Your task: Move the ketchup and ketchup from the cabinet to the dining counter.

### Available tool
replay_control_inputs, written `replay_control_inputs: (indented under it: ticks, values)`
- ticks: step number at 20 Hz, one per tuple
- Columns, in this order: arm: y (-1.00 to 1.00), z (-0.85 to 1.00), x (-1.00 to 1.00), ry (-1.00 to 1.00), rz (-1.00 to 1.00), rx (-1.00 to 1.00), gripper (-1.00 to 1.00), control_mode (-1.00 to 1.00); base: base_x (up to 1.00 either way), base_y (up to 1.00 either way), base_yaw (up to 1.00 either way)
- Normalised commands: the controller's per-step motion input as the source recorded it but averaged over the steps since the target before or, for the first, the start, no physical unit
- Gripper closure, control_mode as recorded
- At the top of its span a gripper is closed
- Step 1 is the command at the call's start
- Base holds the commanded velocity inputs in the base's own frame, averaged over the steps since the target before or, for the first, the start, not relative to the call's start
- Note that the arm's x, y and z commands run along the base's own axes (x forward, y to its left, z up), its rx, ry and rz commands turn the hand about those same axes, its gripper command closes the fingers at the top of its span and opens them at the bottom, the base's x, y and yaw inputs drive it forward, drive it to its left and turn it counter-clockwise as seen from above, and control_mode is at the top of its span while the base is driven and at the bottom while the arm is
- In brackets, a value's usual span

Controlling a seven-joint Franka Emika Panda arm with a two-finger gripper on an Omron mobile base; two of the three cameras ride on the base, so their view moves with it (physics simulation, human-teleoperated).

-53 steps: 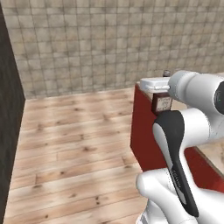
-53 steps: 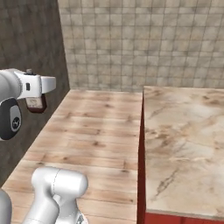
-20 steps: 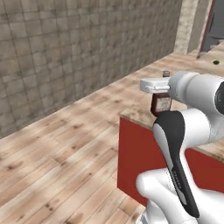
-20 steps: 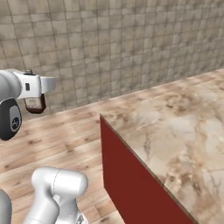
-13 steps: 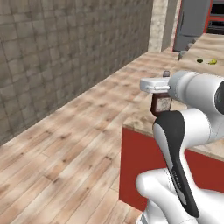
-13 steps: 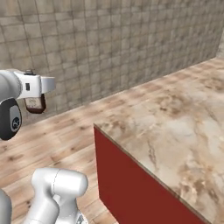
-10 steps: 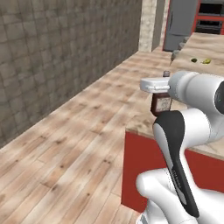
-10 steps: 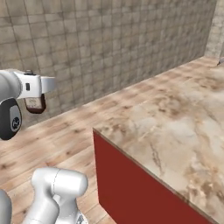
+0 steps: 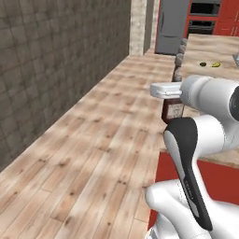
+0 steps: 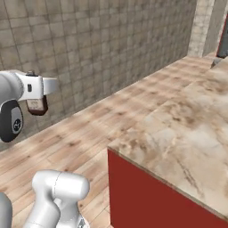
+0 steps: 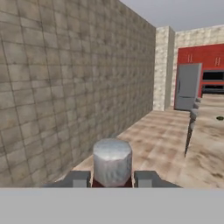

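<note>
In the left base view we see our gripper (image 9: 172,95) held out ahead of the arm, above the wooden floor (image 9: 98,154) and just at the near edge of the dining counter (image 9: 212,51). A ketchup bottle (image 9: 173,110) hangs upright below the white hand, its dark red-brown body and pale label showing under the gripper block. The bottle's upper part is hidden by the hand, so from here we cannot see the jaws themselves. A grey tiled wall (image 9: 51,60) runs along the left, and a grey fridge (image 9: 172,25) stands at the far end of the room beside red units.

In the right base view our gripper (image 10: 33,85) sits at the left, well apart from the marbled top of the dining counter (image 10: 187,133) and its red side. The ketchup bottle (image 10: 36,106) hangs upright under the hand, in the air over the floor, with nothing beneath it touching it.

In the hand view we look down along the gripper (image 11: 112,178). The bottle's cap (image 11: 112,162), pale grey here, rises between the two dark fingertips (image 11: 78,178), one close on each side. The jaws are pinching the ketchup bottle, held well apart by its width. The counter edge (image 11: 203,144) runs along the right.
</note>
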Motion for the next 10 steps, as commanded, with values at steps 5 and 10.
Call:
replay_control_inputs:
  ticks: [5,10]
  values:
    - [0.0,0.0,0.0,0.0,0.0,0.0,1.0,1.0,0.52,0.65,-0.21]
    - [0.0,0.0,0.0,0.0,0.0,0.0,1.0,1.0,0.55,0.6,-0.26]
